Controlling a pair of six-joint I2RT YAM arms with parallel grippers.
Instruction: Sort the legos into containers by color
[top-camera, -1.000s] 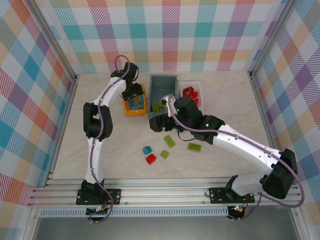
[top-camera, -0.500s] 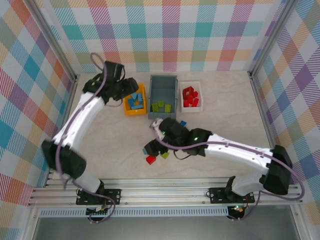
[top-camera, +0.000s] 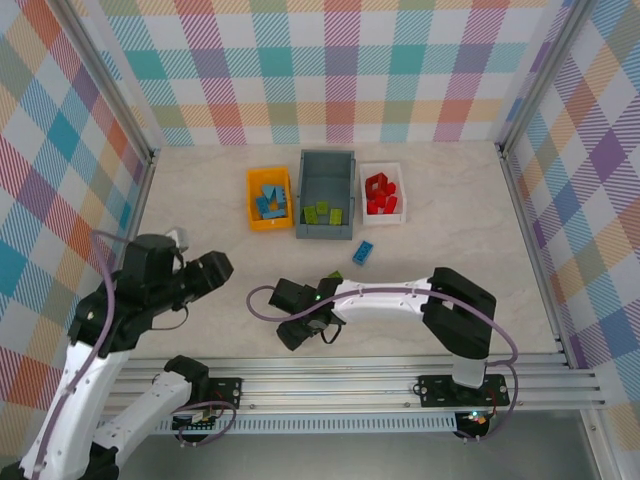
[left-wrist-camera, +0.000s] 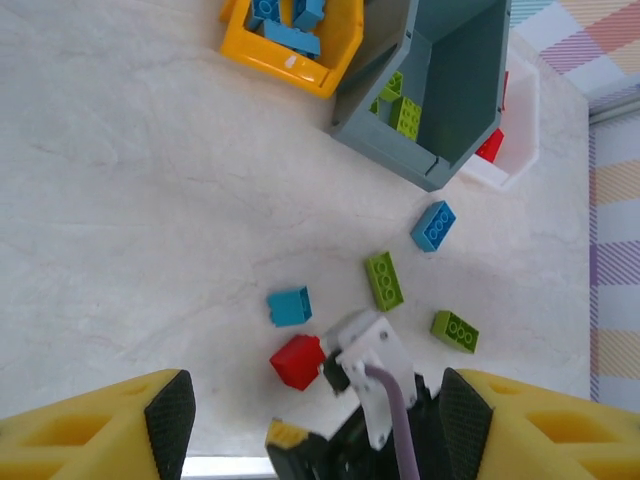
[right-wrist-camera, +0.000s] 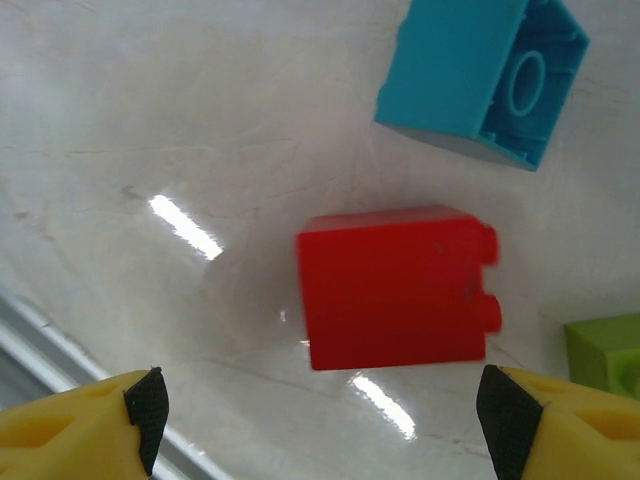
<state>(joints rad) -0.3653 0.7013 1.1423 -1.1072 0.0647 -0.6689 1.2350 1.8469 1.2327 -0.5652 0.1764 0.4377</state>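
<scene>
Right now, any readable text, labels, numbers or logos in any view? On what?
None readable.
Yellow bin, grey bin, white tray: no label visible.
Red brick and blue brick, close up: plain faces, no print.
Studs on the green brick: too small to tell any mark.

From my screen I see a pale cream, marble-veined tabletop (top-camera: 450, 210), boxed in on three sides by upright walls printed in a pastel plaid (top-camera: 340, 70) of teal, pink, orange and lilac. Silver aluminium posts (top-camera: 122, 100) stand at the back corners. Ribbed aluminium rails (top-camera: 330, 380) run along the near edge. Bright streaks of reflected light (right-wrist-camera: 185, 228) glint off the glossy surface.
</scene>
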